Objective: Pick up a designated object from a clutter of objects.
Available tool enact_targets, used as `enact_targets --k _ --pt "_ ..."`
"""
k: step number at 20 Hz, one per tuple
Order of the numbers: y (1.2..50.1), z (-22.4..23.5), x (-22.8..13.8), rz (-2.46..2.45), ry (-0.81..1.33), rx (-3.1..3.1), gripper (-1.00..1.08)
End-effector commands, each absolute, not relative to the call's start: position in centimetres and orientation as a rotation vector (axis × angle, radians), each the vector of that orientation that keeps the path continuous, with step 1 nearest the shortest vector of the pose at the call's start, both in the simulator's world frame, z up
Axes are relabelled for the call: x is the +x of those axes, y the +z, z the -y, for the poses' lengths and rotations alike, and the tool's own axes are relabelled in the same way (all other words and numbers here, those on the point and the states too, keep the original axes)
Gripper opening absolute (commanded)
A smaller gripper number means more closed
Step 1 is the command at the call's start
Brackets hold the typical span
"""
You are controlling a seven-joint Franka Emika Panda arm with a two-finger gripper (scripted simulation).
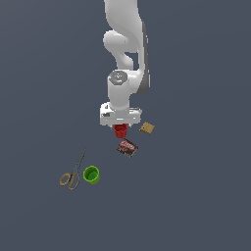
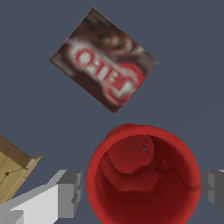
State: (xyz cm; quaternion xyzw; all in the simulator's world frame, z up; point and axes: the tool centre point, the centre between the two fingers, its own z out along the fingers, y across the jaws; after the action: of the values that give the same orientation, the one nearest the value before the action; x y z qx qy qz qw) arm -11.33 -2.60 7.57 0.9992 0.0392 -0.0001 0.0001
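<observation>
In the exterior view, the red cup (image 1: 120, 130) sat at frame centre under the gripper (image 1: 120, 128), the packet (image 1: 127, 147) just below. In the wrist view, the fingers (image 2: 69, 192) stood open on either side of the red cup (image 2: 142, 175), not touching. Closing off-centre could tip it toward the packet (image 2: 104, 60).
</observation>
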Motion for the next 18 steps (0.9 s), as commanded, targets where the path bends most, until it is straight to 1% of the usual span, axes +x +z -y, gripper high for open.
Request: enact_targets --k 1,9,10,18 --pt "6.5 2.6 -11.4 -0.123 -0.001 3.139 1.00" --pt "5.1 2.6 -11.4 -0.123 0.000 3.139 1.00" --pt "5.1 2.6 -11.4 -0.123 0.000 3.139 -1.00" --pt "5.1 2.6 -11.4 -0.123 0.000 3.139 -1.00"
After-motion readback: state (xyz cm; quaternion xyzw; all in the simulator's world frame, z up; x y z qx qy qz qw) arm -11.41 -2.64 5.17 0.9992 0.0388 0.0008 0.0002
